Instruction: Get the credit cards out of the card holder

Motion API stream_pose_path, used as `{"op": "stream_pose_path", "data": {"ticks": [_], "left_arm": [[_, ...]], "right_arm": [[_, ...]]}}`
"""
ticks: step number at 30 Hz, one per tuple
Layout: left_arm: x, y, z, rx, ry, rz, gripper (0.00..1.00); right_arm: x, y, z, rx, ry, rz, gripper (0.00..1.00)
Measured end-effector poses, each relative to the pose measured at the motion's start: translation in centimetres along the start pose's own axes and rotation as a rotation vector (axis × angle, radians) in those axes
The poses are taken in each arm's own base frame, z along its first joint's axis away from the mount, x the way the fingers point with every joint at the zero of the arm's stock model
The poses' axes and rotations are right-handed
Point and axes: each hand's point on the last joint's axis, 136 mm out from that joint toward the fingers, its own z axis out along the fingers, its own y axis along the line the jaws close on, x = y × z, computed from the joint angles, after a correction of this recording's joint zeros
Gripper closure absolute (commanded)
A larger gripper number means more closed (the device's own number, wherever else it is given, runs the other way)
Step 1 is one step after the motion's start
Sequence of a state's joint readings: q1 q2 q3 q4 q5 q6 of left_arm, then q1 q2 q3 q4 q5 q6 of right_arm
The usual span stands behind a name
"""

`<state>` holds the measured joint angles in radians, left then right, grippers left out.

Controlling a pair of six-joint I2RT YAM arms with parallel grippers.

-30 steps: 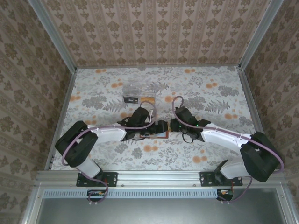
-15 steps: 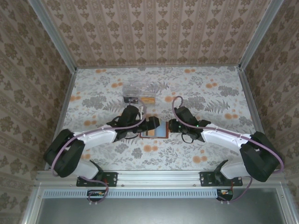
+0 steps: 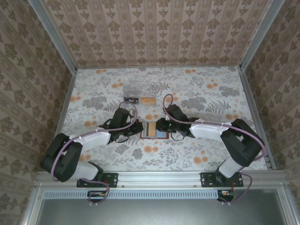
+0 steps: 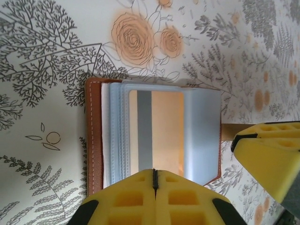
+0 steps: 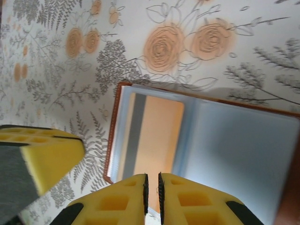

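Left gripper [image 4: 153, 182] jaws together, pads at card holder's [image 3: 153, 131] near edge. Right gripper [image 5: 152, 186] jaws slightly apart, over the opposite edge. Holder lies open on table [image 3: 211, 93] between them, striped orange card [image 4: 157, 133] in its sleeve. Farther back, clear box [image 3: 140, 88], another orange card [image 3: 149, 101] inside.
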<state>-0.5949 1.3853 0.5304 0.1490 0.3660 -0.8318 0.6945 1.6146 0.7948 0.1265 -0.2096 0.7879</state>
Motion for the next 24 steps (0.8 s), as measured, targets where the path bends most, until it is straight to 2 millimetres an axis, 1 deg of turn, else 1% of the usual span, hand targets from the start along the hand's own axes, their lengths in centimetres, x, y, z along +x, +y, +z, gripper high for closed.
{"op": "stream_pose_path", "data": {"ticks": [3,10,17,24], "left_arm": [[0.4,0.5,0.7,-0.006,0.023,-0.009,1.00],[1.1,1.3,1.7,-0.014,0.057,-0.022,1.00],[1.6,1.2,2.0,-0.018,0.071,-0.017,1.00],[1.9,1.5,2.0,-0.028,0.073,-0.017,1.00]], "right_arm": [[0.1,0.1,0.8,-0.001,0.018,0.016,0.80],[0.7,-0.9,2.2,0.031,0.050,0.052,0.79],[1.7,-1.7,3.1,0.042,0.087,0.085,0.79],[1.9,-1.9,3.4,0.045,0.096,0.104,0.80]]}}
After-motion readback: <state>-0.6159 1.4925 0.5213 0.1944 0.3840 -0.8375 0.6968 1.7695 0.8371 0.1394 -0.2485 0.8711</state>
